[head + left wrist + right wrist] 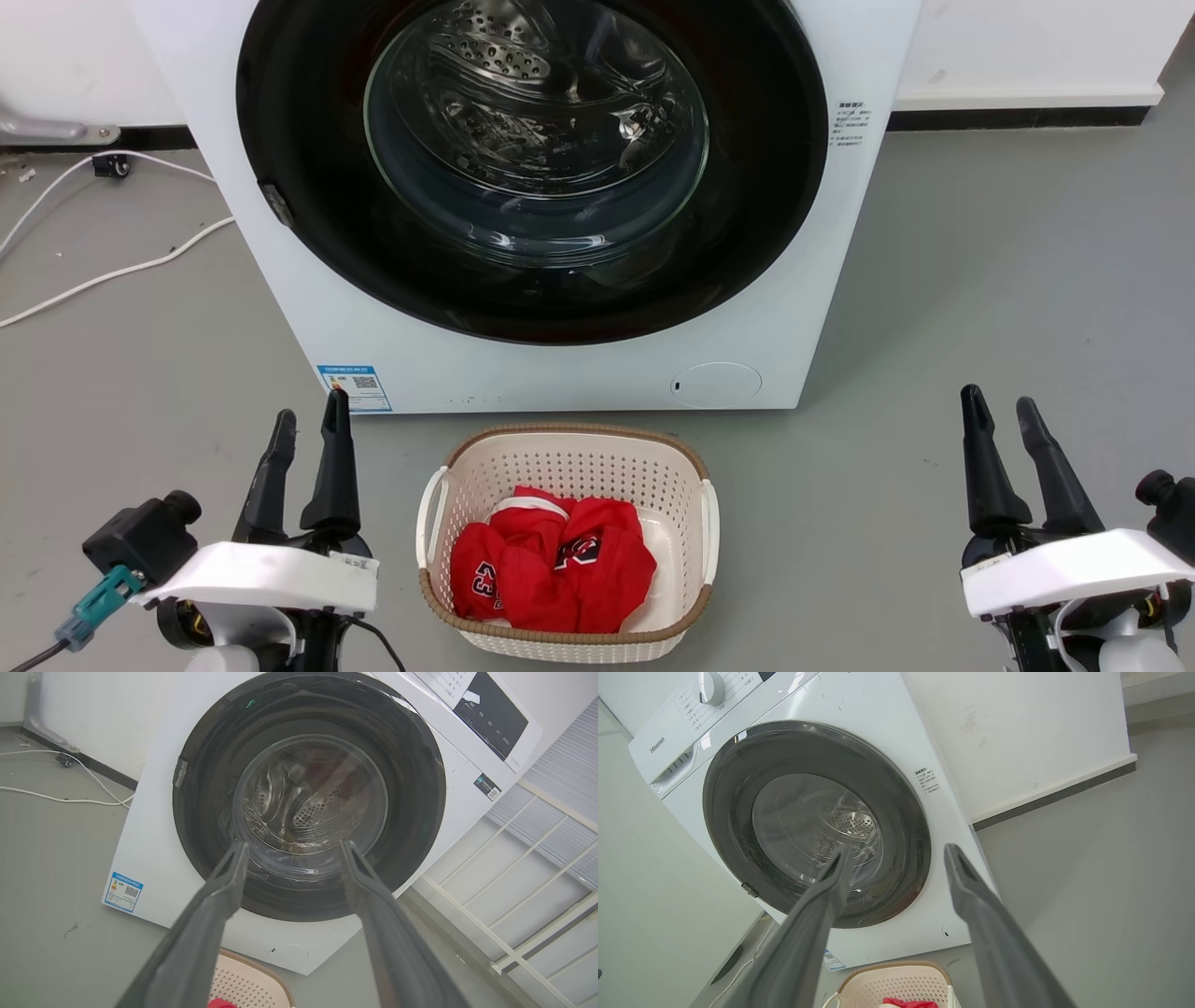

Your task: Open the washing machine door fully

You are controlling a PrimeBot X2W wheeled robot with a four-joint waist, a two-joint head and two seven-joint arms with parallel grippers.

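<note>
Glossy black round washing machine door [532,168] sitting closed ahead of grippers | left gripper [310,408], right gripper [998,399] hovering spread, empty

Floor [980,280]: smooth grey, matte, with a few small dark specks. Wall [1027,37]: white, plain, lightly scuffed in the right wrist view. A dark skirting strip [1018,118] runs along its foot, under a white ledge. On the left, white cables [112,273] trail loose across the floor, and a grey metal bracket [47,129] sits at the wall base. The left wrist view takes in a white-framed partition [514,956] backed by pale slatted blinds [560,784]. Light is even and soft, shadows faint.
</note>
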